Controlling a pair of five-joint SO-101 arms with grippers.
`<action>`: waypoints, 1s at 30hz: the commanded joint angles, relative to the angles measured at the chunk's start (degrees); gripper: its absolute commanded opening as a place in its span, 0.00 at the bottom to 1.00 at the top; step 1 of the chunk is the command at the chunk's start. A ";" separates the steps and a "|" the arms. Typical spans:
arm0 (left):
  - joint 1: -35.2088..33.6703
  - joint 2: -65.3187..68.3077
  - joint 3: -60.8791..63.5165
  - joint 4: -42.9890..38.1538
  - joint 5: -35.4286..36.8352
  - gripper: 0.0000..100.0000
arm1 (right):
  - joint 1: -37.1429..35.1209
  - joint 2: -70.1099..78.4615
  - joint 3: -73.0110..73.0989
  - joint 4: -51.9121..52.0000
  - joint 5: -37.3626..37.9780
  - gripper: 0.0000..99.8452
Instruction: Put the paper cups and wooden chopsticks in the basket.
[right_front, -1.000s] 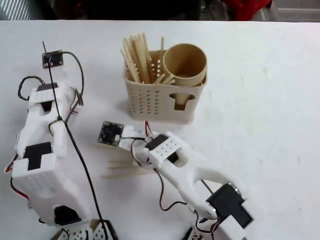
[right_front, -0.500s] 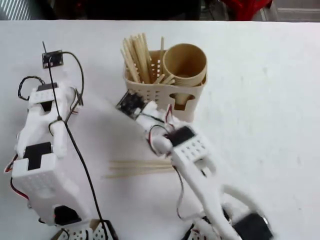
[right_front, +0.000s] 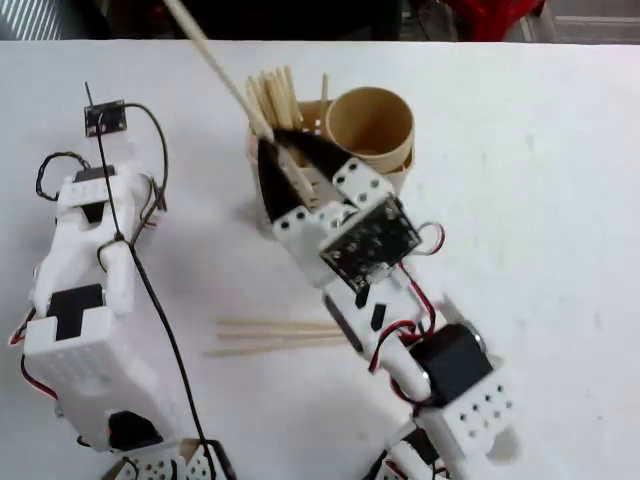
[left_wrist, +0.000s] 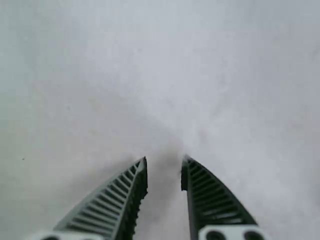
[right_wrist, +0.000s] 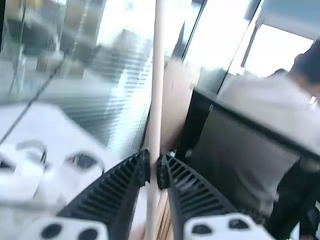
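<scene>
Chopstick (right_wrist: 157, 75) pale, straight, slender; clamped in right pincer (right_wrist: 154, 156).

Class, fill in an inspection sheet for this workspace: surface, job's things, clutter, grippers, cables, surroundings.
Surface: white table.
Job's things: basket holds paper cups and chopsticks; loose chopsticks lie on the table.
Clutter: nothing seen.
Grippers: right gripper shut on one chopstick above the basket; left gripper open over the table.
Cables: black cable runs over the left arm; red wires on the right arm.
Surroundings: bright room beyond the table's far edge.
</scene>
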 joint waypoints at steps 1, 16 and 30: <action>0.92 -0.31 -2.02 -0.97 -0.70 0.13 | 2.15 8.57 -5.27 -8.92 -0.44 0.02; 0.92 -0.31 -2.02 -1.05 -0.70 0.13 | 8.13 30.73 -9.49 -14.20 -0.62 0.02; 0.92 -0.31 -2.02 -1.05 -0.70 0.13 | 8.13 26.33 -2.29 -13.85 -5.01 0.15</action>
